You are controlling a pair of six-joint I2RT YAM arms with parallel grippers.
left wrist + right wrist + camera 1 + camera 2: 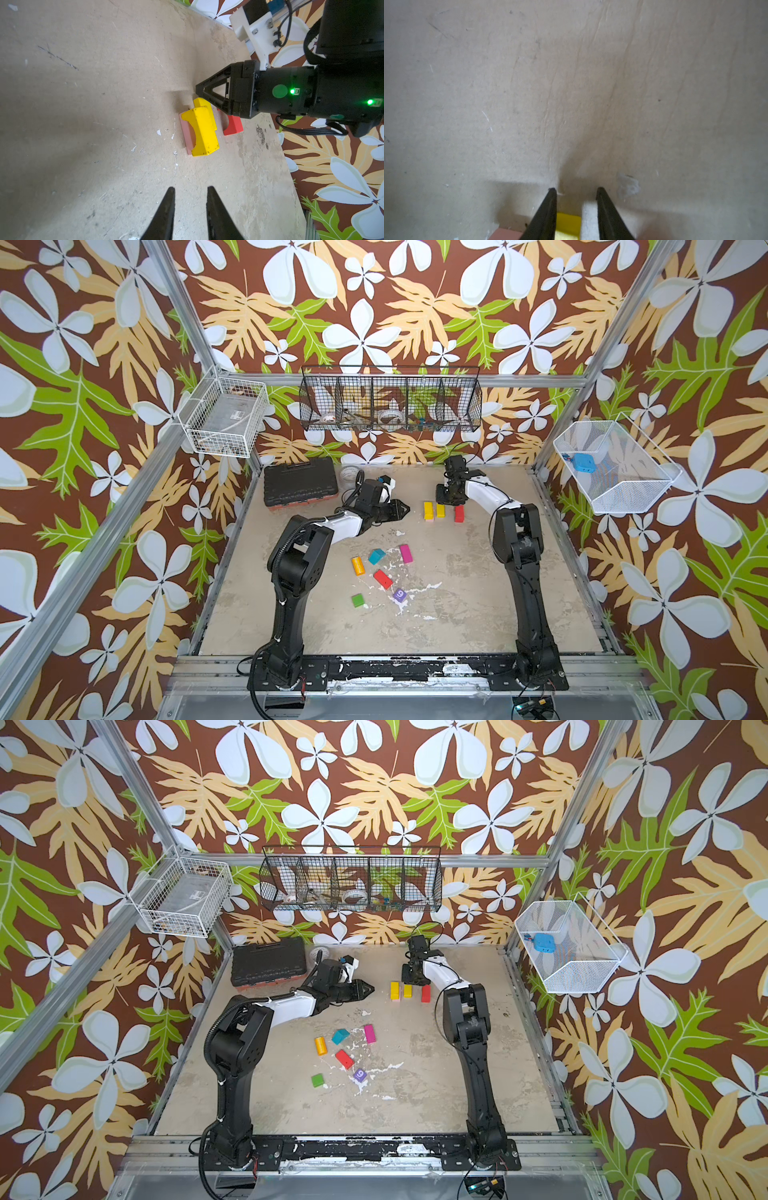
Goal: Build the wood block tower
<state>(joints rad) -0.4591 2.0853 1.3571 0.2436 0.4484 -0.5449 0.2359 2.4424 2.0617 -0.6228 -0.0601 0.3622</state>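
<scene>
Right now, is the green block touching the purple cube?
No, the green block lies apart from the purple cube, with a clear gap between them.

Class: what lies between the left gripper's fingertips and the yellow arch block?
Only bare tabletop with a few white flecks; no block lies between the left gripper and the yellow arch block, as the left wrist view shows.

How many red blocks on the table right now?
2. The far red block stands just right of the yellow blocks; the near red block lies in the loose cluster. The right gripper may hide more.
</scene>
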